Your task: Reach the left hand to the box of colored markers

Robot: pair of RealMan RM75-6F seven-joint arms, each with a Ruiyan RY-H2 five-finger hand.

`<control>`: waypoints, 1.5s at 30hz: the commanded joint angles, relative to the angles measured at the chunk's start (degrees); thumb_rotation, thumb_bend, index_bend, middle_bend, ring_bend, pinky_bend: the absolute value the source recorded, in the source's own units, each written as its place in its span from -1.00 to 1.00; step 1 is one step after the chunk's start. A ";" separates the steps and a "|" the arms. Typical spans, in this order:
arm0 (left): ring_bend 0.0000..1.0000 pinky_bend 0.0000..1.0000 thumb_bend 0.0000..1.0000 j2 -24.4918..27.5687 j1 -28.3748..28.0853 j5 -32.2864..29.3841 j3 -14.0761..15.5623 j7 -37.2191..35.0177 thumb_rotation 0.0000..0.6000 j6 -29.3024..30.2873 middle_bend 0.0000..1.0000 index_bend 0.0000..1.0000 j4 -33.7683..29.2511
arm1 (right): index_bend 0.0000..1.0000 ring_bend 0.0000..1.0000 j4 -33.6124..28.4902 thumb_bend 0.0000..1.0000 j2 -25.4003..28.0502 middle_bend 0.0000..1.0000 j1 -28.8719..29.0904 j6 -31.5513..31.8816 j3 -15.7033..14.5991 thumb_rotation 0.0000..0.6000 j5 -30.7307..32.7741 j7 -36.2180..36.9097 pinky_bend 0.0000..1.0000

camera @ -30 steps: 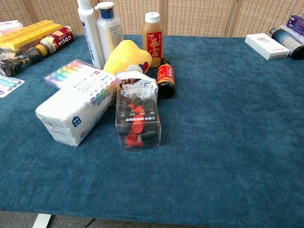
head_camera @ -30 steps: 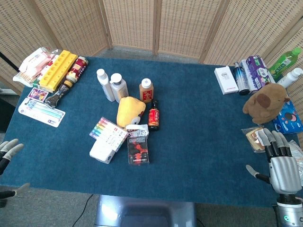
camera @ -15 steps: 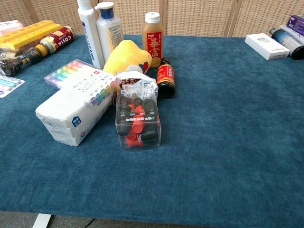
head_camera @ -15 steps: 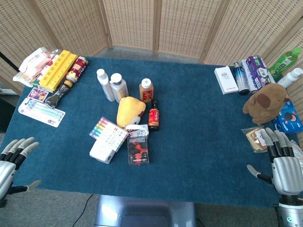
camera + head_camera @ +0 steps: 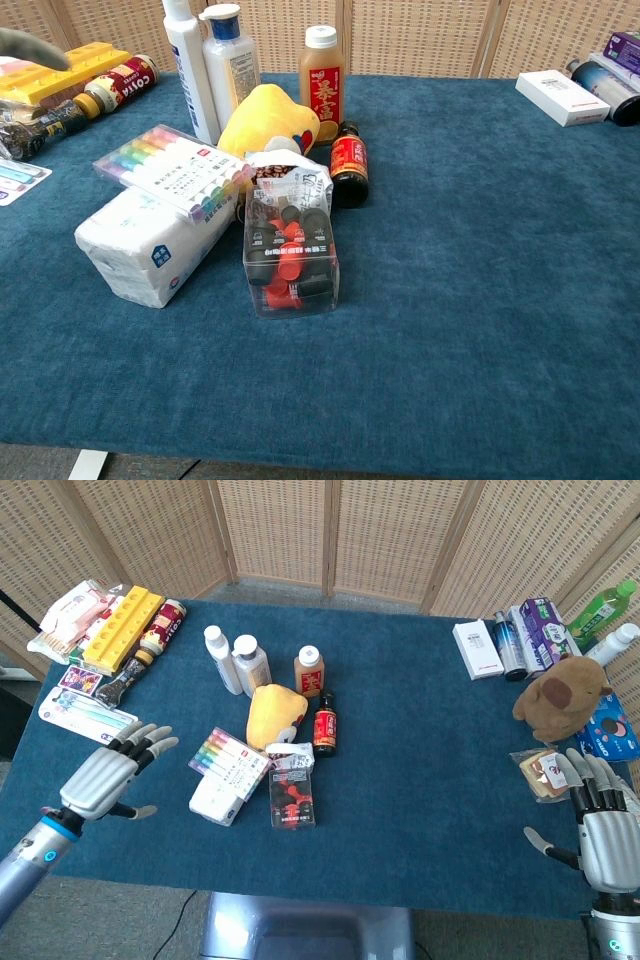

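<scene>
The box of colored markers (image 5: 230, 762) is a clear flat case with a rainbow row of caps, lying tilted on a white tissue pack (image 5: 216, 799) at the table's middle left. The chest view shows the marker box (image 5: 173, 172) from the front. My left hand (image 5: 108, 776) hovers over the table left of the box, fingers spread, holding nothing, a hand's width away. Only a grey fingertip (image 5: 32, 46) of it shows at the chest view's top left. My right hand (image 5: 606, 825) stays open at the table's front right edge.
Beside the markers lie a clear case of black and red coffee capsules, a yellow plush (image 5: 273, 713), a small dark bottle (image 5: 324, 725) and three taller bottles (image 5: 243, 662). Toothbrushes (image 5: 88, 716) and snacks sit far left. A brown plush (image 5: 562, 696) and packets crowd the right edge.
My left hand has risen from below the table's front left corner and moved right and forward over the cloth toward the marker box. The right hand has barely shifted.
</scene>
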 commanded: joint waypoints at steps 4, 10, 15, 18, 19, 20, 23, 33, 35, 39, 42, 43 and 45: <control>-1.00 -1.00 -1.00 -4.55 -7.08 -8.01 -2.62 8.05 1.00 -8.87 -1.00 -0.80 1.37 | -1.00 -1.00 -0.06 -1.00 0.32 -1.00 -0.08 0.19 0.34 1.00 0.33 0.71 -1.00; -1.00 -1.00 -1.00 -7.74 -11.39 -13.64 -3.65 15.33 1.00 -12.65 -1.00 -0.80 1.68 | -1.00 -1.00 -0.26 -1.00 0.75 -1.00 -0.22 0.40 0.67 1.00 0.77 1.76 -1.00; -1.00 -1.00 -1.00 -9.92 -14.60 -19.10 -4.07 20.74 1.00 -14.78 -1.00 -0.80 1.34 | -1.00 -1.00 -0.42 -1.00 1.28 -1.00 -0.37 0.71 1.04 1.00 1.12 2.95 -1.00; -1.00 -1.00 -1.00 -10.72 -16.51 -22.87 -3.71 24.27 1.00 -16.19 -1.00 -0.82 0.81 | -1.00 -1.00 -0.46 -1.00 1.58 -1.00 -0.43 0.82 1.26 1.00 1.42 3.84 -1.00; -1.00 -1.00 -1.00 -10.97 -17.10 -24.15 -3.59 25.33 1.00 -16.51 -1.00 -0.83 0.64 | -1.00 -1.00 -0.47 -1.00 1.66 -1.00 -0.46 0.83 1.29 1.00 1.48 4.11 -1.00; -1.00 -1.00 -1.00 -11.25 -17.67 -25.44 -3.48 26.33 1.00 -16.73 -1.00 -0.84 0.44 | -1.00 -1.00 -0.49 -1.00 1.75 -1.00 -0.49 0.84 1.31 1.00 1.51 4.35 -1.00; -1.00 -1.00 -1.00 -12.29 -19.63 -29.22 -2.94 29.55 1.00 -17.10 -1.00 -0.83 -0.03 | -1.00 -1.00 -0.58 -1.00 1.95 -1.00 -0.52 0.91 1.40 1.00 1.55 4.89 -1.00; 0.08 0.16 -1.00 -15.77 -23.83 -35.31 0.07 38.68 1.00 -13.24 0.21 0.04 -0.88 | -1.00 -1.00 -0.70 -1.00 2.23 -1.00 -0.61 1.10 1.53 1.00 1.45 6.07 -1.00; 0.29 0.36 -1.00 -16.27 -23.88 -35.46 0.52 39.50 1.00 -11.91 0.43 0.20 -0.99 | -1.00 -1.00 -0.72 -1.00 2.28 -1.00 -0.62 1.13 1.52 1.00 1.37 6.26 -1.00; 0.45 0.48 -1.00 -16.26 -23.43 -34.60 0.53 38.74 1.00 -9.24 0.59 0.32 -1.54 | -1.00 -1.00 -0.73 -1.00 2.32 -1.00 -0.65 1.13 1.48 1.00 1.28 6.50 -1.00; 0.46 0.49 -1.00 -15.13 -22.80 -33.22 -0.28 36.41 1.00 -7.58 0.59 0.32 -2.37 | -1.00 -1.00 -0.82 -1.00 2.33 -1.00 -0.64 1.05 1.47 1.00 1.30 6.44 -1.00; 0.46 0.49 -1.00 -14.56 -22.63 -32.86 -0.61 35.71 1.00 -7.12 0.59 0.32 -2.72 | -1.00 -1.00 -0.85 -1.00 2.33 -1.00 -0.66 1.04 1.45 1.00 1.30 6.45 -1.00; 0.46 0.49 -1.00 -12.91 -22.33 -32.26 -1.49 34.35 1.00 -6.07 0.59 0.32 -3.84 | -1.00 -1.00 -0.88 -1.00 2.33 -1.00 -0.68 1.07 1.43 1.00 1.22 6.41 -1.00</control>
